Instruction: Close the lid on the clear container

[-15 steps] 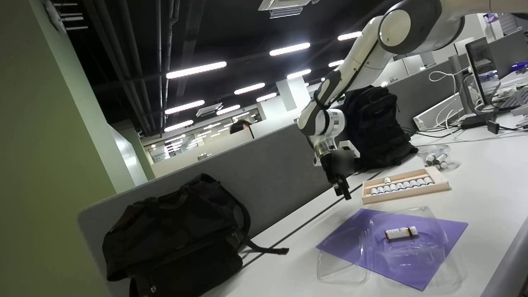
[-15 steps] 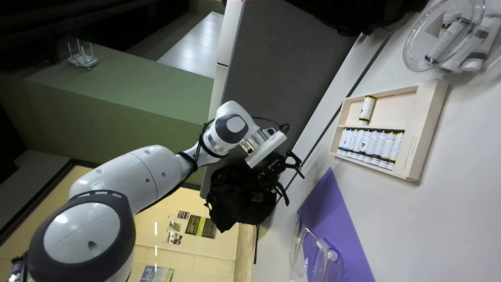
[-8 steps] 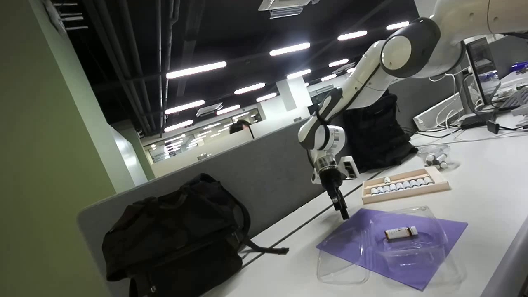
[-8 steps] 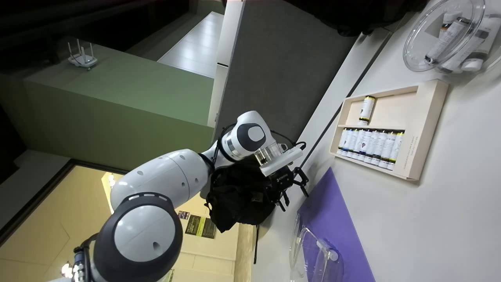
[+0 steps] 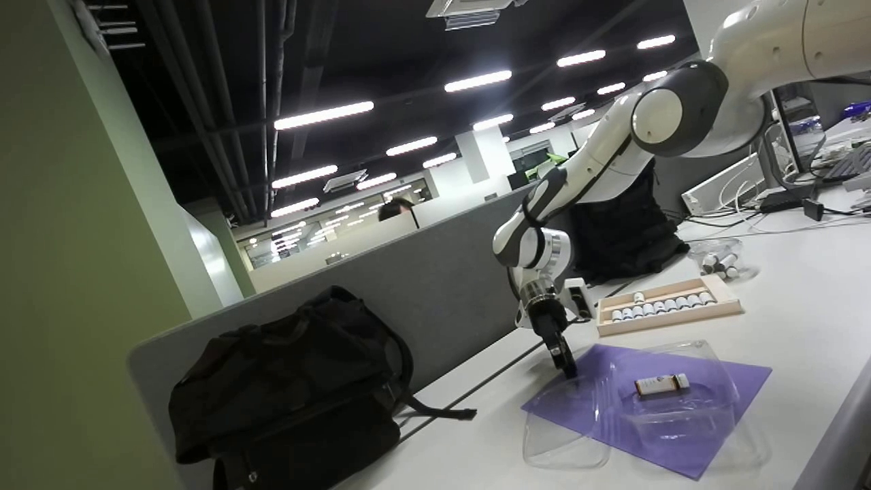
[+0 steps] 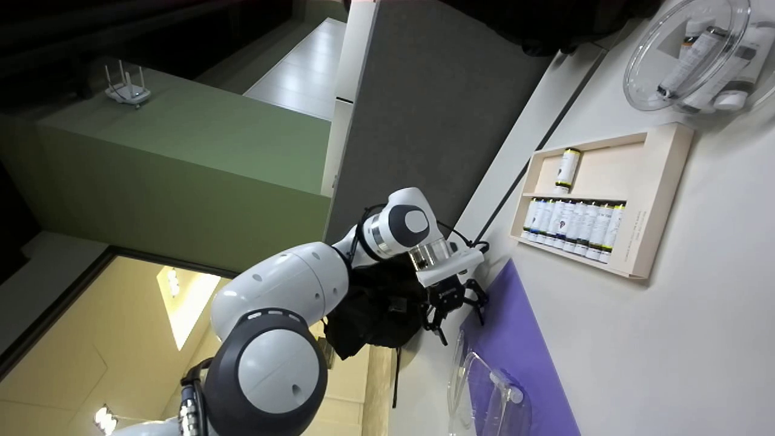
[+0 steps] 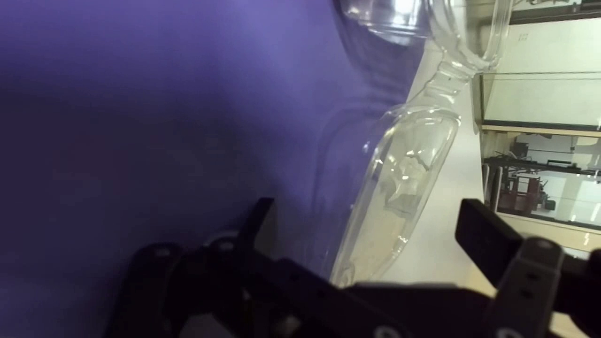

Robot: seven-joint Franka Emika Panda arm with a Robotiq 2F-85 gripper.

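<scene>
Black two-finger gripper [image 7: 368, 218] spread wide low in wrist view, clear flat plastic lid [image 7: 399, 197] shown centre-right, clear shallow plastic container [image 7: 399, 21] cut off at top.

The wrist view's top edge cuts off the clear container [image 7: 394, 22], and the gripper [image 7: 371, 216] hides one end of the lid [image 7: 399, 192]. In an exterior view the arm [image 5: 609, 156] partly hides a backpack [image 5: 626, 238] at the edge of the bench [image 5: 803, 299] along the partition [image 5: 435, 292]; print on the vial [image 5: 656, 386] is too small to read.
</scene>
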